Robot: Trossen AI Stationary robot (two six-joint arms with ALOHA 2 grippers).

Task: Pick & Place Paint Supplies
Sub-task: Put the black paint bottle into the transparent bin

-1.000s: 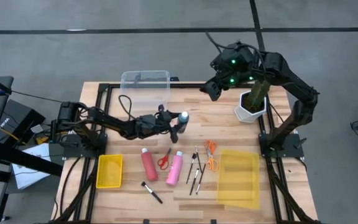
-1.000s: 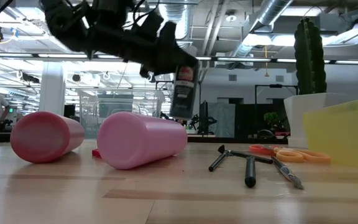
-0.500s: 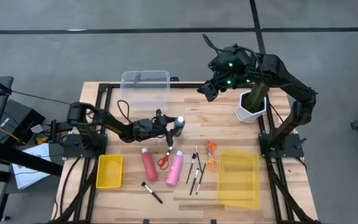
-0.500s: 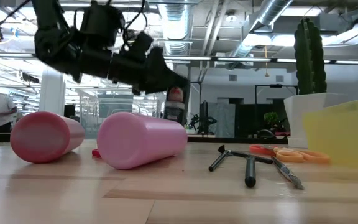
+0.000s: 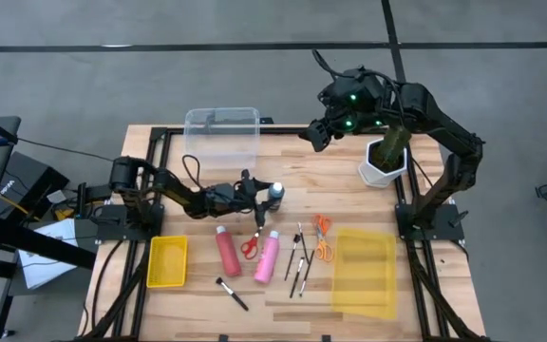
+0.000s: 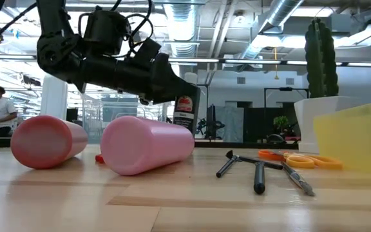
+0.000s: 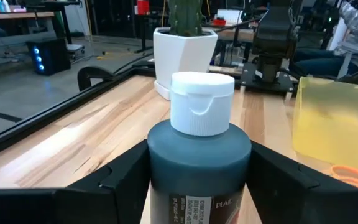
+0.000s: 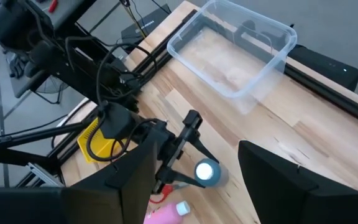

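Two arms over a pale wood-plank table (image 5: 349, 190). Left gripper (image 5: 266, 195) sits low near table centre, its fingers on either side of the small dark white-capped bottle (image 5: 275, 193), which stands upright on the wood. Left wrist view shows it best: round matte-dark body, glossy white flip cap, a finger (image 7: 110, 186) close on each side w/ a slight gap at the shoulder, so jaws look partly spread; can't tell if they actually press the bottle. Low view shows the bottle's top and label at the dark gripper's tip.

Right gripper (image 5: 313, 135) hangs high over the table's far side, by the plant in its white faceted pot (image 5: 385, 163); fingers partly open, nothing held. Its wrist view looks down on the white cap and the clear plastic bin (image 8: 232, 53), rounded corners, see-through walls.

High view gives the rest of the layout: red bottle (image 5: 227, 251) and pink bottle (image 5: 268, 256) lying on their sides, red-handled scissors (image 5: 251, 242) between them, thin dark brushes (image 5: 298, 256) just beside the pink one, orange-handled scissors (image 5: 322, 237) next, one brush (image 5: 231, 294) apart nr the front edge. Small yellow tray (image 5: 167, 261) at left, translucent yellow bin (image 5: 364, 271) at right. Low view shows both lying bottles as smooth cylinders, base-on.
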